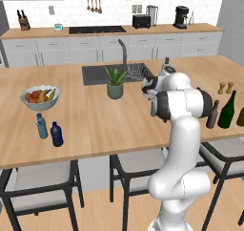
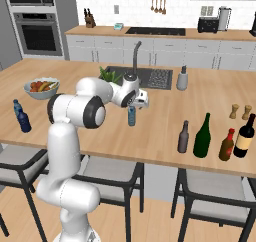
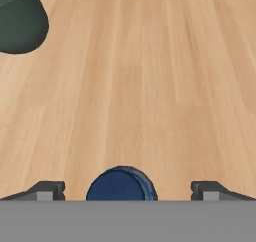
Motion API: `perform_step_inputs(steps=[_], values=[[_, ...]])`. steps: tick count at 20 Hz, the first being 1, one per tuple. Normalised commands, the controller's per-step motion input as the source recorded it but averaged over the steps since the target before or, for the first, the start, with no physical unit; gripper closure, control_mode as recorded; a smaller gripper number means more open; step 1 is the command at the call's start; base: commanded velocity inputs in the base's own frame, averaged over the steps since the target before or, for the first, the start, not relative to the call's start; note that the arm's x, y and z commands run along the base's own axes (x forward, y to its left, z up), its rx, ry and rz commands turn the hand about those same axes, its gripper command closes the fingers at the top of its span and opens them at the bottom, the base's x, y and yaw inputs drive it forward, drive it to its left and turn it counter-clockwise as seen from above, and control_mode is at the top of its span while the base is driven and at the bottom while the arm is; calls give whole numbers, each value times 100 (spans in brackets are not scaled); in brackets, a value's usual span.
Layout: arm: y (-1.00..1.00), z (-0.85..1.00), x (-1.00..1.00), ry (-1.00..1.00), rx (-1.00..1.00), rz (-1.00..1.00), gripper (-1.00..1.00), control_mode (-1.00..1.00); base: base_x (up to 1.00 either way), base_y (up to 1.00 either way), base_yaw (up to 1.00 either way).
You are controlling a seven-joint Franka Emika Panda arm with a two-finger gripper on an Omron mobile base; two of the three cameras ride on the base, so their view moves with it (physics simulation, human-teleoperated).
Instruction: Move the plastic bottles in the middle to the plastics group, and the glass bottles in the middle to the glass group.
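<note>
The pale-blue plastic bottle (image 2: 131, 117) with a blue cap (image 3: 121, 184) stands mid-counter. My gripper (image 2: 133, 105) hangs just above it, open, and the cap sits between the two fingertips (image 3: 46, 191) in the hand view without touching them. The arm hides most of this bottle (image 1: 153, 109) in the left base view. The tall green wine bottle (image 2: 202, 136) and the slim dark brown bottle (image 2: 183, 137) stand near the counter's front edge. The plastics group, a pale-blue bottle (image 1: 42, 126) and a navy bottle (image 1: 56, 134), is far left. An amber-brown glass bottle (image 2: 227, 145) stands at the right.
A potted plant (image 1: 115, 83) stands in front of the sink (image 1: 95, 75), close to the gripper. A fruit bowl (image 1: 39, 97) sits behind the plastics group. Two wooden shakers (image 2: 233, 111) and a dark cream-labelled bottle (image 2: 245, 136) are at the right. Stools line the counter's front.
</note>
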Motion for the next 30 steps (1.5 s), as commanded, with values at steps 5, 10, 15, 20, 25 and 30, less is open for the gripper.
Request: perform_step_inputs(steps=[5, 10, 15, 20, 25, 30], values=[[0, -4, -4, -1, 2, 2, -100, -100, 0, 0, 0], [0, 0, 0, 2, 0, 0, 100, -100, 0, 0, 0], [0, 0, 0, 0, 0, 0, 100, -100, 0, 0, 0], [4, 4, -3, 0, 0, 0, 100, -100, 0, 0, 0], [31, 53, -47, 0, 0, 5, 100, -100, 0, 0, 0], [64, 41, -68, 0, -7, 14, 100, -100, 0, 0, 0]])
